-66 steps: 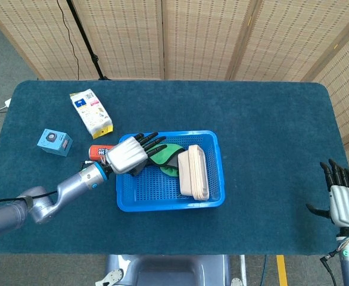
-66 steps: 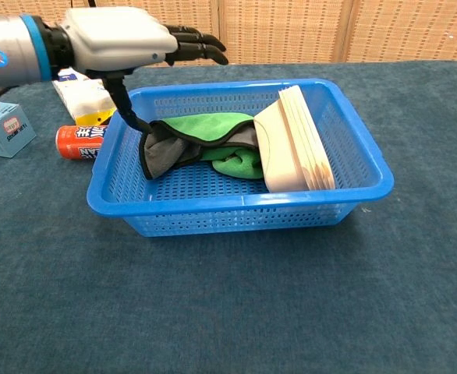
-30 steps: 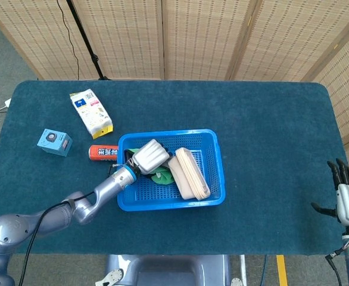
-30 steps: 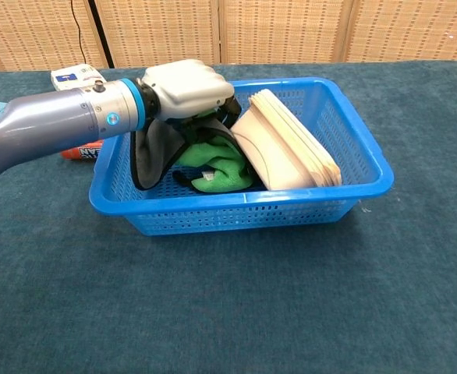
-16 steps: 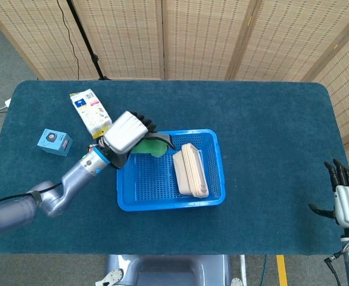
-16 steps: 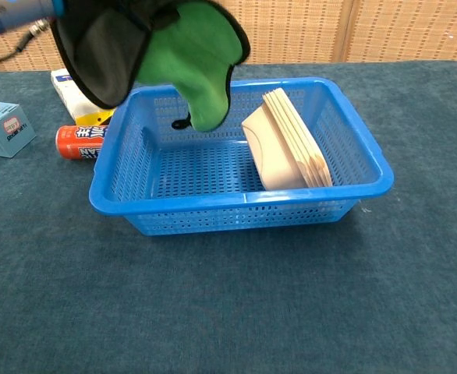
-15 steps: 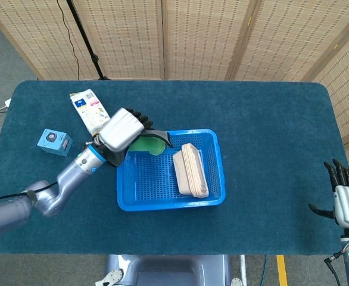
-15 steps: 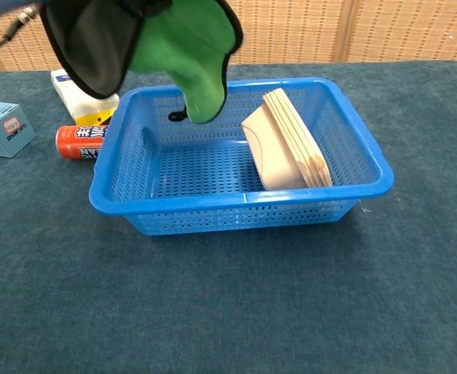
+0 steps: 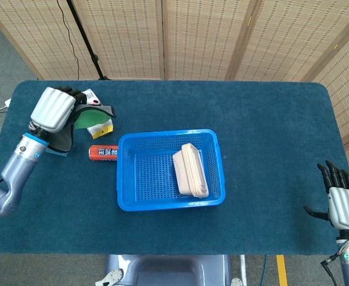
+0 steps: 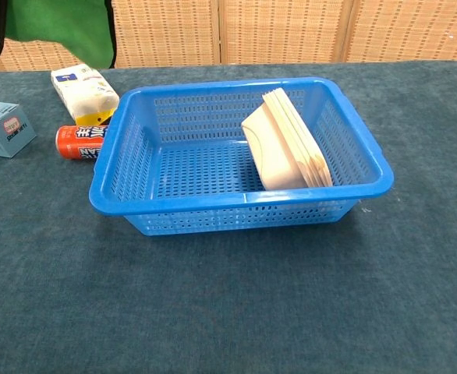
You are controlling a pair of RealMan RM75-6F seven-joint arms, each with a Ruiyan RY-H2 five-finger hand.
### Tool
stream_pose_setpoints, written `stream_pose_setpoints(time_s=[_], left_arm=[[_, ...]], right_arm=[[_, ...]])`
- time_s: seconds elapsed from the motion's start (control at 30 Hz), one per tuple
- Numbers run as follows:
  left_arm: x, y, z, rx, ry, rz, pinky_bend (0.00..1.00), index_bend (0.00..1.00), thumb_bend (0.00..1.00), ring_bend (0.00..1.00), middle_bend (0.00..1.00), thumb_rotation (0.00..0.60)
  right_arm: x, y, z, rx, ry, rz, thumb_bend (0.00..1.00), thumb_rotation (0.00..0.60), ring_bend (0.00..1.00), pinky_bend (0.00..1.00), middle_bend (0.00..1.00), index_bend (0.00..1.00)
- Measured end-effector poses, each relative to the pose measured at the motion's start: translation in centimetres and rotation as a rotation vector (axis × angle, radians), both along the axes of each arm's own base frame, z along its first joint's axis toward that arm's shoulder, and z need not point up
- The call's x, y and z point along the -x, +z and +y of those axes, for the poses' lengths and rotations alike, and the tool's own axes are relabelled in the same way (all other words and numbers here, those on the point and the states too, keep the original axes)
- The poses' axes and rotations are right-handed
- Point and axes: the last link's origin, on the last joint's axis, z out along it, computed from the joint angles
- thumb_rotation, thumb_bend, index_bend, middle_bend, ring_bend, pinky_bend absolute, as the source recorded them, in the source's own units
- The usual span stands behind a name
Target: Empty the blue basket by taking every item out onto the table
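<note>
Over the table's left end, our left hand (image 9: 53,109) grips the green cloth (image 9: 90,115); we should lower it onto bare felt beside the blue basket (image 9: 170,205), then release. Right hand (image 9: 341,204) idles, fingers apart.

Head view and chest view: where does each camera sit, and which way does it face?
Head view: high above, looking down on the table; shows the left hand holding a cloth, and the right hand open at the lower right.
Chest view: low at the near edge, facing across; no hand visible.
Both show the basket, plates, can.
</note>
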Motion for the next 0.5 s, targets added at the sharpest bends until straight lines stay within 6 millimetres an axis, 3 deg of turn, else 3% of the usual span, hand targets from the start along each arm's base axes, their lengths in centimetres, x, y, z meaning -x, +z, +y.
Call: stream_pose_setpoints(time_s=[0.03, 0.1, 0.17, 0.27, 0.33, 0.43, 0.5], left_arm=[[0.6, -0.1, 0.0, 0.019, 0.030, -0.010, 0.07, 0.03, 0.29, 0.00, 0.01, 0.481], [1.6, -0.5, -0.3, 0.078, 0.095, -0.055, 0.00, 0.00, 0.20, 0.00, 0.00, 0.359], [2.3, -0.6, -1.1, 0.130, 0.135, -0.111, 0.00, 0.00, 0.14, 0.00, 0.00, 0.318], [2.8, 0.1, -2.6, 0.162, 0.158, -0.160, 0.00, 0.00, 0.11, 0.00, 0.00, 0.302], [3.2, 0.7, -3.4, 0.163, 0.162, -0.172, 0.00, 0.00, 0.10, 0.00, 0.00, 0.309], [4.3, 1.6, -5.3, 0.159, 0.171, -0.187, 0.00, 0.00, 0.10, 0.00, 0.00, 0.384], [5.4, 1.9, -6.9, 0.158, 0.200, -0.191, 0.00, 0.00, 0.10, 0.00, 0.00, 0.504]], right_arm=[[0.0, -0.1, 0.0, -0.004, 0.000, 0.003, 0.00, 0.600, 0.00, 0.00, 0.00, 0.00], [0.0, -0.2, -0.1, -0.015, 0.000, 0.013, 0.00, 0.600, 0.00, 0.00, 0.00, 0.00], [-0.1, -0.2, -0.1, -0.022, 0.005, 0.014, 0.00, 0.600, 0.00, 0.00, 0.00, 0.00], [-0.3, -0.2, -0.2, -0.028, 0.019, 0.017, 0.00, 0.600, 0.00, 0.00, 0.00, 0.00], [-0.5, 0.0, -0.4, -0.034, 0.032, 0.022, 0.00, 0.600, 0.00, 0.00, 0.00, 0.00], [-1.5, 0.7, -0.9, -0.044, 0.072, 0.034, 0.00, 0.600, 0.00, 0.00, 0.00, 0.00], [-2.7, 1.3, -1.6, -0.062, 0.120, 0.041, 0.00, 0.600, 0.00, 0.00, 0.00, 0.00]])
